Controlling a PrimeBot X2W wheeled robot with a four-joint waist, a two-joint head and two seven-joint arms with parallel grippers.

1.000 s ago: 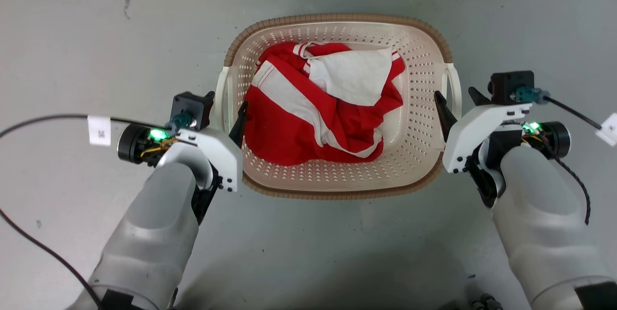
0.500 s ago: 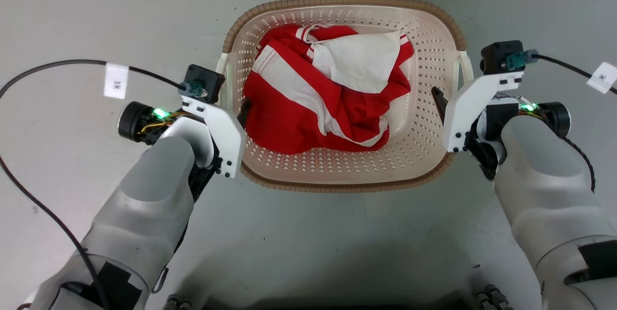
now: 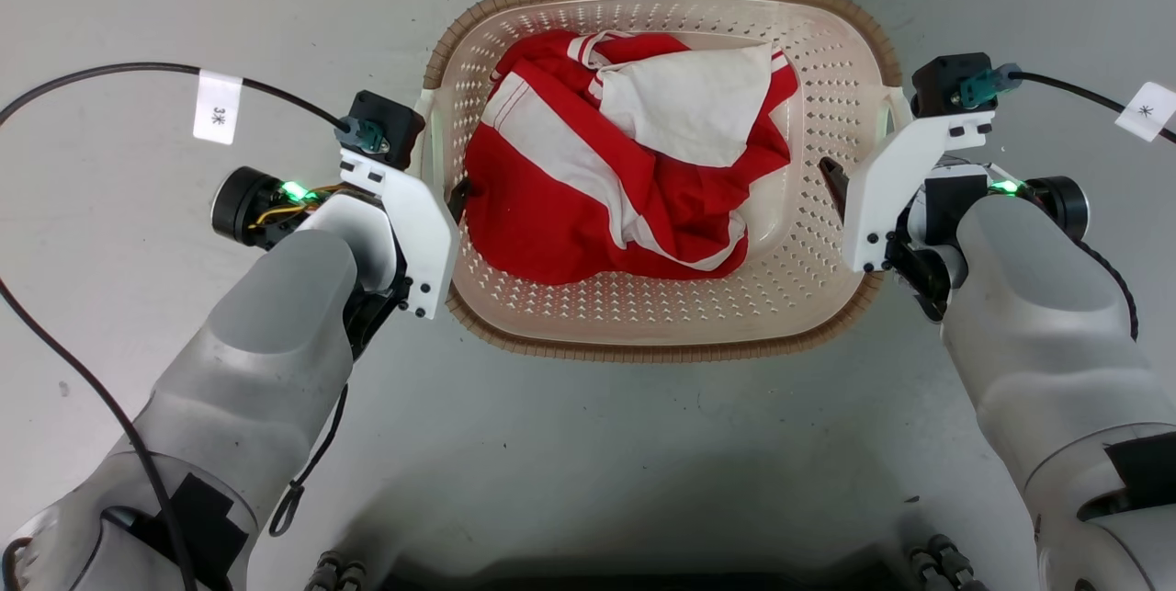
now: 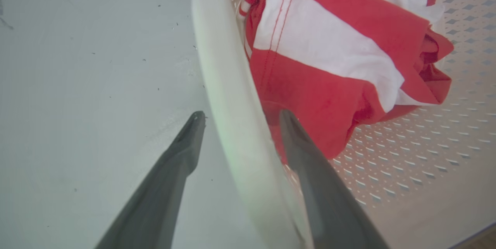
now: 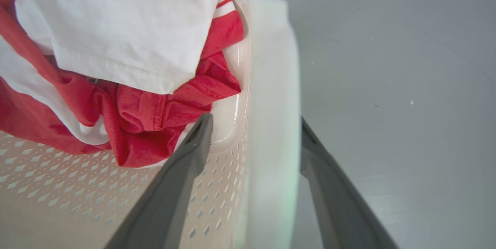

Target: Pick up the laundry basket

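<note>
Head view, basket: one laundry basket (image 3: 643,354) on grey floor (image 3: 588,471), between both arms.
Head view, contents: one red-and-white garment (image 3: 551,232); one white cloth (image 3: 698,108) on top, far side.
Head view, grippers: left gripper (image 3: 450,196) at left handle (image 3: 425,127); right gripper (image 3: 841,187) at right handle (image 3: 888,111).
Left wrist view, jaws: spread, one finger outside the handle, one inside the wall.
Right wrist view, jaws: spread, straddling the handle likewise.

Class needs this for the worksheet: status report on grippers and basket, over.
Left gripper open, straddling left handle. Right gripper open, straddling right handle. Laundry basket on floor, red-and-white clothes inside. Nothing blocking.
</note>
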